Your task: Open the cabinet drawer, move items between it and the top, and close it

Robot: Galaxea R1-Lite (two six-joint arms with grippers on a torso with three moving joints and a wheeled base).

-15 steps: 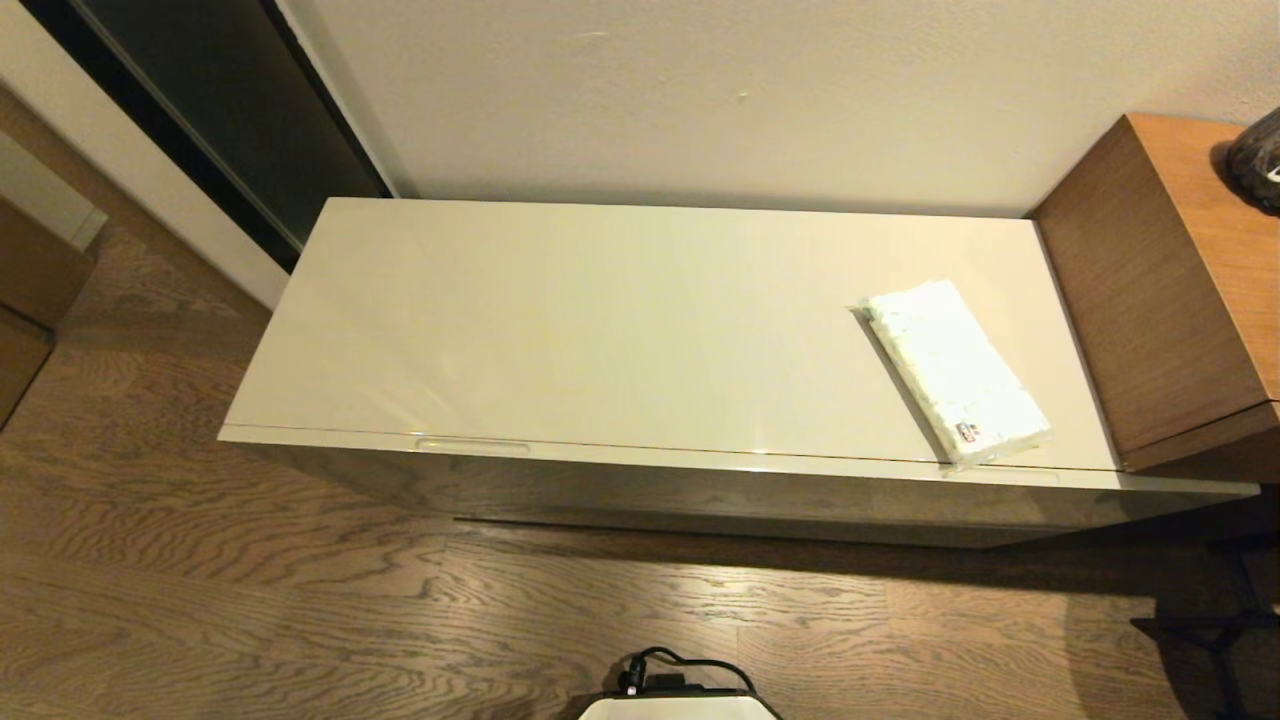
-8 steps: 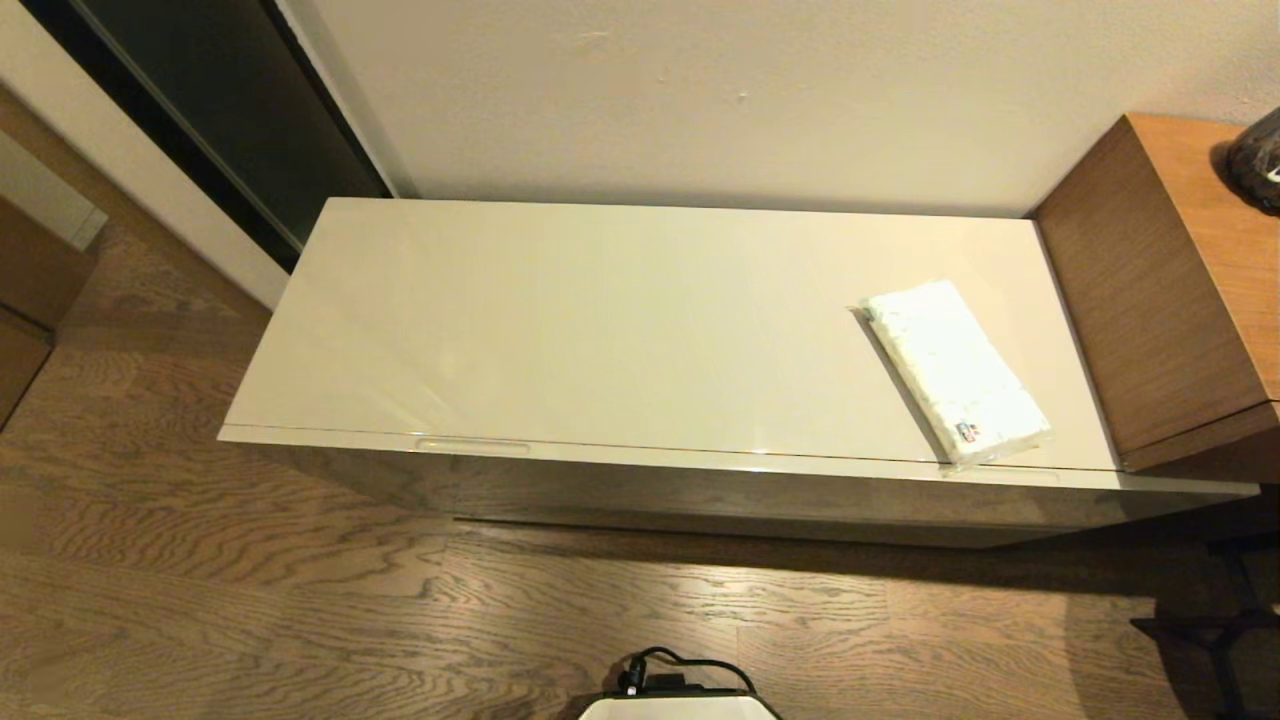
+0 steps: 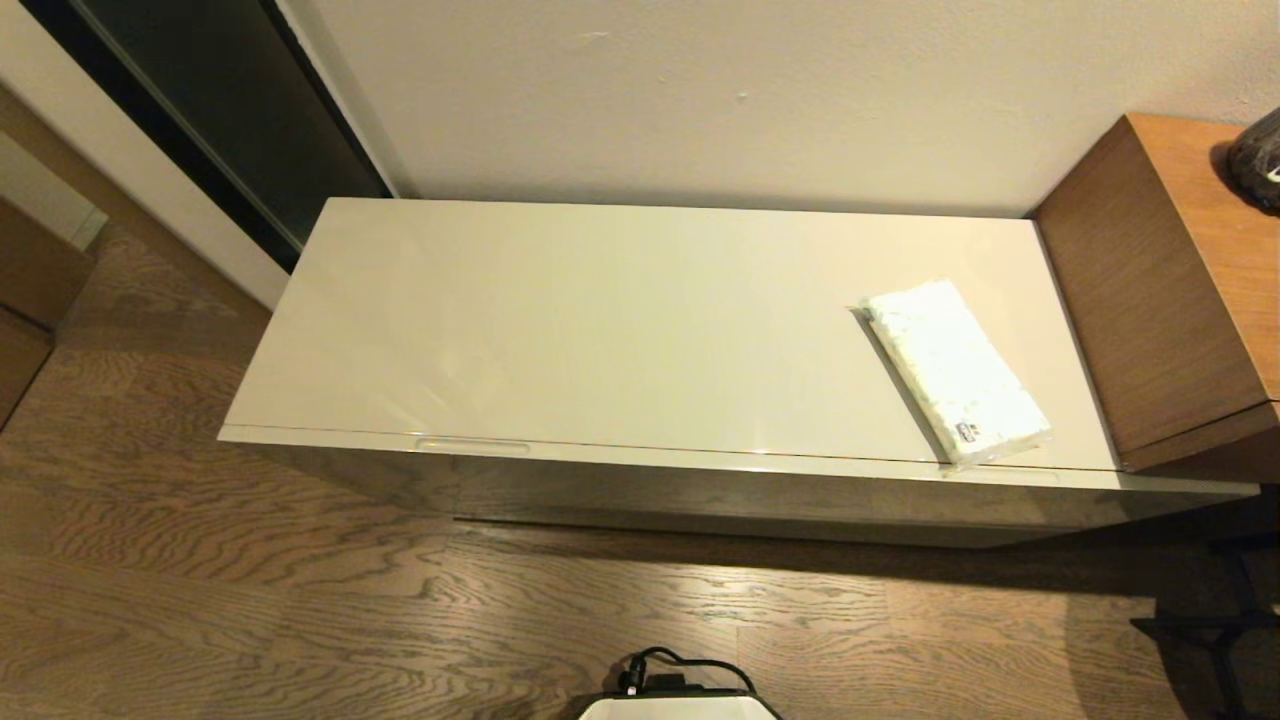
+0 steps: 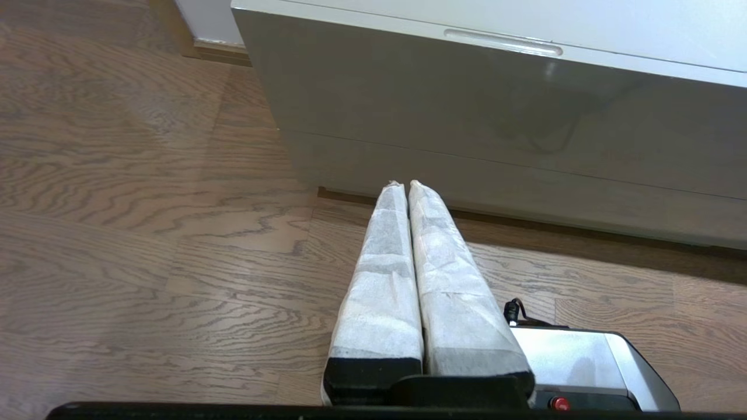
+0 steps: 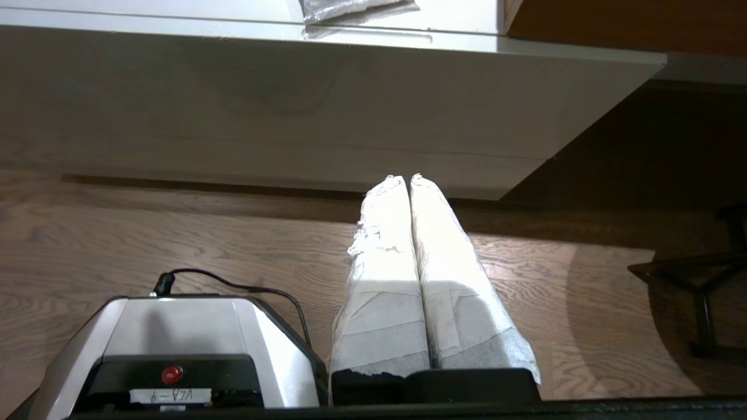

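Observation:
The long cream cabinet's top (image 3: 600, 320) carries one white patterned tissue pack (image 3: 955, 370) near its right front edge; its end also shows in the right wrist view (image 5: 356, 7). The cabinet drawer (image 3: 700, 490) is closed, with a slim handle recess (image 3: 472, 446) left of centre, also seen from the left wrist (image 4: 503, 44). The slippers are out of view. My left gripper (image 4: 404, 184) hangs low over the floor before the cabinet's left part, shut and empty. My right gripper (image 5: 407, 178) hangs low before the right end, shut and empty. Neither arm shows in the head view.
A taller brown wooden unit (image 3: 1160, 300) abuts the cabinet's right end, with a dark object (image 3: 1258, 155) on it. A black stand (image 3: 1220, 625) is on the floor at the right. My white base (image 3: 680, 705) sits on the wood floor in front.

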